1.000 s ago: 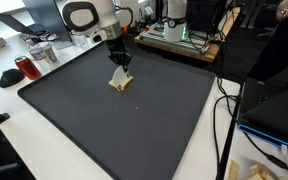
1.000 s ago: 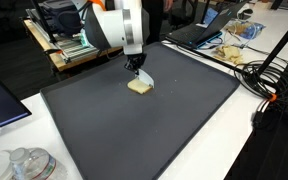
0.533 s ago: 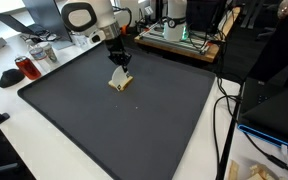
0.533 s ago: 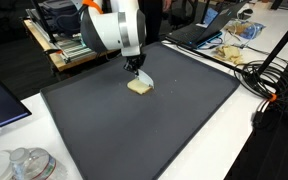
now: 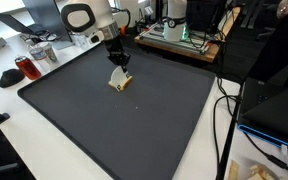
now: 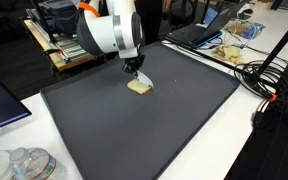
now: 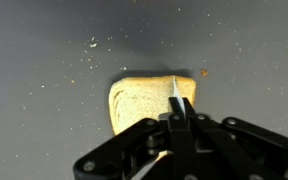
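Observation:
A slice of light bread point(image 5: 120, 84) lies flat on the dark mat point(image 5: 134, 130); it also shows in an exterior view point(image 6: 139, 88) and in the wrist view point(image 7: 139, 102). My gripper point(image 5: 121, 64) point(image 6: 134, 67) point(image 7: 177, 122) is just above the slice and is shut on a thin white knife point(image 7: 177, 92). The blade point(image 6: 144, 78) slants down from the fingers and its tip rests at or just over the slice's top surface near one edge. Whether it touches the bread cannot be told.
Small crumbs point(image 7: 92, 44) lie on the mat near the slice. Off the mat are a red object point(image 5: 27, 68), a clear plastic container point(image 6: 24, 163), a bag of bread point(image 6: 229, 45), cables point(image 6: 274, 80) and electronics on a bench point(image 5: 179, 35).
The arm's upper links have shifted slightly sideways in an exterior view. The gripper, the knife and the bread stay in about the same place.

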### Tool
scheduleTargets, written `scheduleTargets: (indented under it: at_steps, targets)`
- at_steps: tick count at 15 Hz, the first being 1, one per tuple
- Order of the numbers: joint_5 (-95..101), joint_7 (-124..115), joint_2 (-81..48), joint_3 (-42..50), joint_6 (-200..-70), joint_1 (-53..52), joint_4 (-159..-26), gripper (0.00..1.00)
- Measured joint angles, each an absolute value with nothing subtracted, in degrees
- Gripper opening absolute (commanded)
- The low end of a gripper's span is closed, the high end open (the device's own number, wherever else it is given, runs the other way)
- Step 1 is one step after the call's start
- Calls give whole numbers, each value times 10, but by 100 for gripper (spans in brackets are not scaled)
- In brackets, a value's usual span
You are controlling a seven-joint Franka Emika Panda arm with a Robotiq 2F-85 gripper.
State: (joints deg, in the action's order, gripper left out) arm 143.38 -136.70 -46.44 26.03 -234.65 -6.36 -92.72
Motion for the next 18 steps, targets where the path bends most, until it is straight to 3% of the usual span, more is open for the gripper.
scheduleTargets:
  at_steps: [18]
  targets:
    - [1416, -1303, -473, 229, -2349, -15, -925, 1]
